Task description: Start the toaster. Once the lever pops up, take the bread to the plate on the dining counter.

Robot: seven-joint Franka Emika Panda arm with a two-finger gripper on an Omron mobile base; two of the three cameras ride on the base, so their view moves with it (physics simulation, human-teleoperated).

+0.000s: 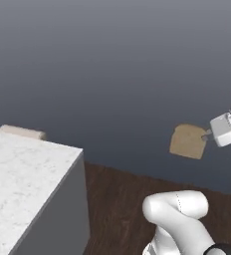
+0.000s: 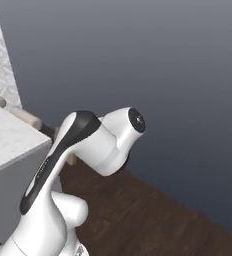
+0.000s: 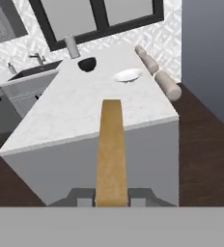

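While the pincer (image 1: 207,134) grips the bread (image 1: 188,141), a dark bowl (image 3: 87,64) sits near the plate (image 3: 128,75)

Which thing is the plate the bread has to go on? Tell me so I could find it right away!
Find the big white marble counter in the hand view. Toward its far end, near the right edge, lies the plate, small, round, flat and white. Its neighbours look different: the bowl to its left is dark and deep, and the three stools along the right edge are long and beige.

open counter (image 3: 80,113), bowl (image 3: 87,64) perhaps beside plate (image 3: 128,75)
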